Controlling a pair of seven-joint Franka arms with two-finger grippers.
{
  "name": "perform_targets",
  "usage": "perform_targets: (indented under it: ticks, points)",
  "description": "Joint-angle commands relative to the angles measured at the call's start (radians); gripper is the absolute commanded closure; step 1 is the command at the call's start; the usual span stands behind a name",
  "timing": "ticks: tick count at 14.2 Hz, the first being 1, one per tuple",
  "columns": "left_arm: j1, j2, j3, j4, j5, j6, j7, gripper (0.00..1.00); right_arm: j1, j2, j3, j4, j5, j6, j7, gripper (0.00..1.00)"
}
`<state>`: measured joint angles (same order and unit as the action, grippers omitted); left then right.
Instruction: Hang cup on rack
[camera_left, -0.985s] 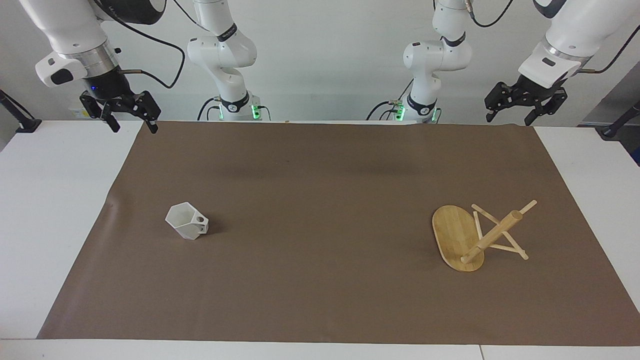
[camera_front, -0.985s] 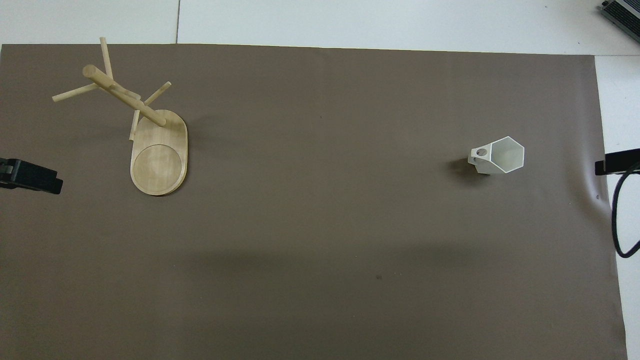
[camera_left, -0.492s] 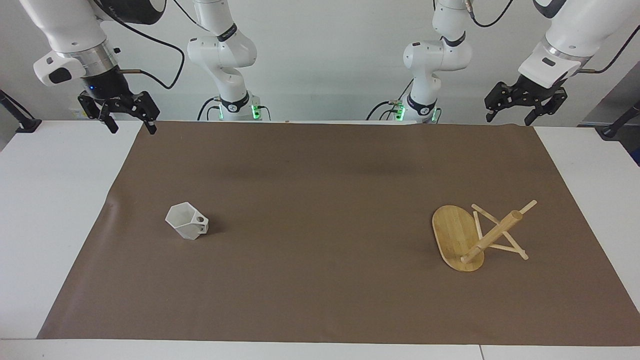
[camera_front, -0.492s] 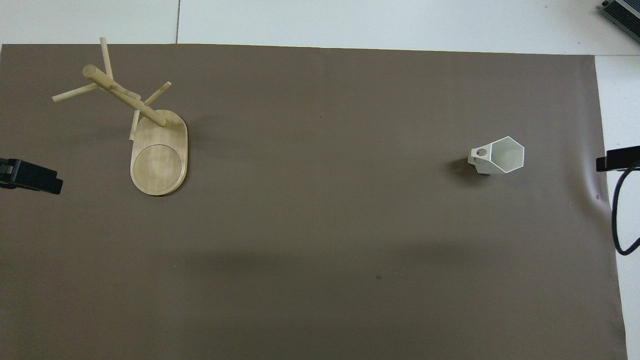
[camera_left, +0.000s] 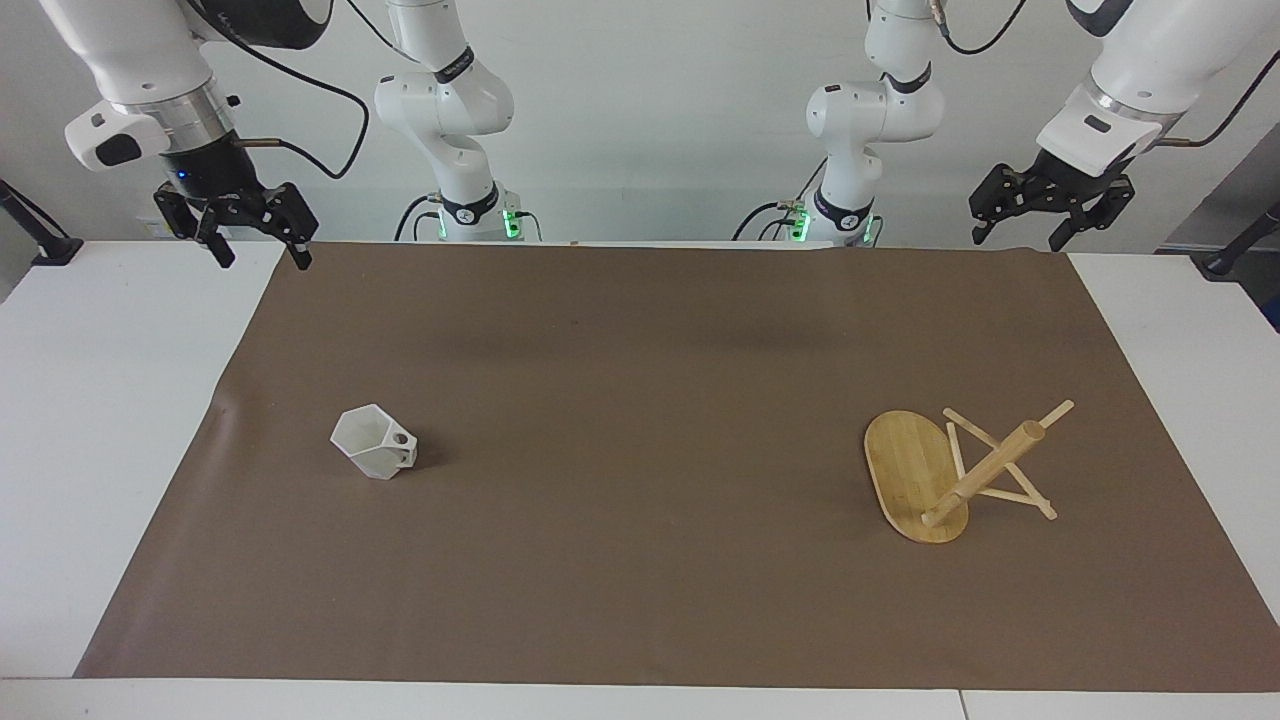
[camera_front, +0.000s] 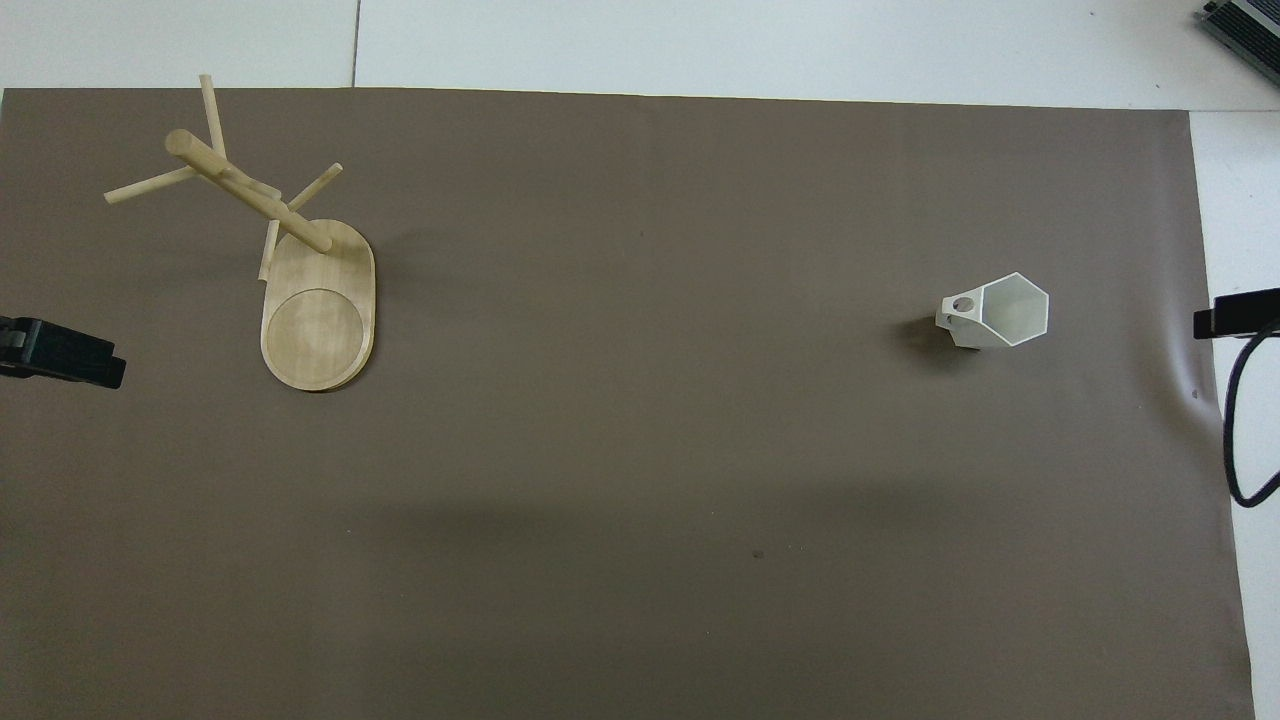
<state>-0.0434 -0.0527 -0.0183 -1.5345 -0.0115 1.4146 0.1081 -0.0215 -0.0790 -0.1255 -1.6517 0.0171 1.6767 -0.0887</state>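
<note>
Cup (camera_left: 373, 452) upright on the brown mat (camera_left: 640, 360), toward the right arm's end, handle hole visible; nothing touches it. Right gripper (camera_left: 258, 248) hangs in the air over the mat's corner at the robots' edge, fingers spread apart and empty, well apart from the cup. Rack (camera_left: 955, 473) stands on its oval base toward the left arm's end, post upright, pegs bare. Left gripper (camera_left: 1027, 229) is raised over the mat's other corner at the robots' edge, fingers spread and empty, well apart from the rack. Cup and rack well apart.
</note>
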Motion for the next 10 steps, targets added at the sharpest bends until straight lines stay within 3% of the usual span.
perform_targets:
  ticks: [1, 10]
  points:
    - [0.01, -0.026, -0.003, -0.026, -0.004, -0.002, -0.005, 0.0, -0.009, -0.021, 0.009, -0.03, -0.017, 0.037, -0.032, 0.0]
    - [0.01, -0.026, -0.003, -0.027, -0.004, -0.002, -0.004, 0.0, -0.009, -0.015, 0.015, -0.03, -0.019, 0.044, -0.031, 0.0]
